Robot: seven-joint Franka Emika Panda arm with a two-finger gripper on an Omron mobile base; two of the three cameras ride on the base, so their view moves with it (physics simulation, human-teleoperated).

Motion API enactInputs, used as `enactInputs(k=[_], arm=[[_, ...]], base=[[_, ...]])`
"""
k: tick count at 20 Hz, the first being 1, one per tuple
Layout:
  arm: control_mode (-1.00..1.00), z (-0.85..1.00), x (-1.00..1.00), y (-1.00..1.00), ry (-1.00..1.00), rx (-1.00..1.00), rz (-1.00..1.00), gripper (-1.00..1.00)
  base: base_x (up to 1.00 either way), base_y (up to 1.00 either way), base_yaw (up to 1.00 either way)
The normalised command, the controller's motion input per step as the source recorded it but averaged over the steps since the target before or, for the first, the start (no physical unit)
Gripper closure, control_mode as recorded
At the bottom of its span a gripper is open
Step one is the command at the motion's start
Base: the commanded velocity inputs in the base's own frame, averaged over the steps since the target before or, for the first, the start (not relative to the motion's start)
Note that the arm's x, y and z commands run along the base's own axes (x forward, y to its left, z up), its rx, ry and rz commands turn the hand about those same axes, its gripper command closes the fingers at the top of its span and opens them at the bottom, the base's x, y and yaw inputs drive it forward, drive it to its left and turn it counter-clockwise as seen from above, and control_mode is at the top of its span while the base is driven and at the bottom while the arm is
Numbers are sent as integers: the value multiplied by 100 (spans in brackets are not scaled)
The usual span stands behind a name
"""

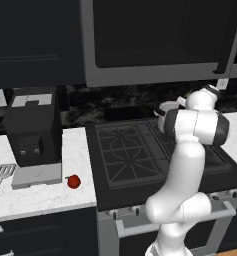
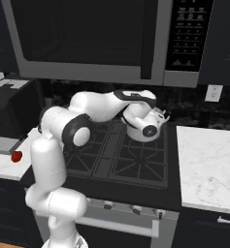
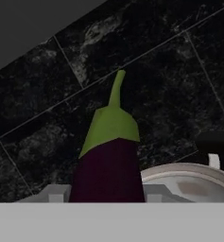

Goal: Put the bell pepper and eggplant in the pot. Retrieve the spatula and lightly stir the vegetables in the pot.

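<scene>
- Eggplant (image 3: 108, 160): one. In the hand view it stands upright directly in front of the camera, green cap and stem pointing up, dark purple body below, held between the pincer's tips.
- Pincer (image 2: 162, 117): one, pinching the eggplant. In the right base view it sits at the far end of the outstretched arm, over the far part of the stove (image 2: 136, 164).
- Pot (image 3: 198, 182): one. The hand view shows its silver rim low and to the right of the eggplant, with a dark handle above the rim.
- Bell pepper (image 1: 74, 181): one, red, resting on the white desk (image 1: 45, 197) left of the stove, near its front edge.
- Spatula (image 1: 4, 174): one, lying on the desk at the far left, slotted head toward the coffee machine (image 1: 34, 130).
</scene>
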Motion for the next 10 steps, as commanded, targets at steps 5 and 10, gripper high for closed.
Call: enactInputs(k=[5,10], arm=[[-100,-24,77,-3,5,0,0,100],[-100,-41,50,-13,2,0,0,100]], base=[[0,0,0],[0,0,0]])
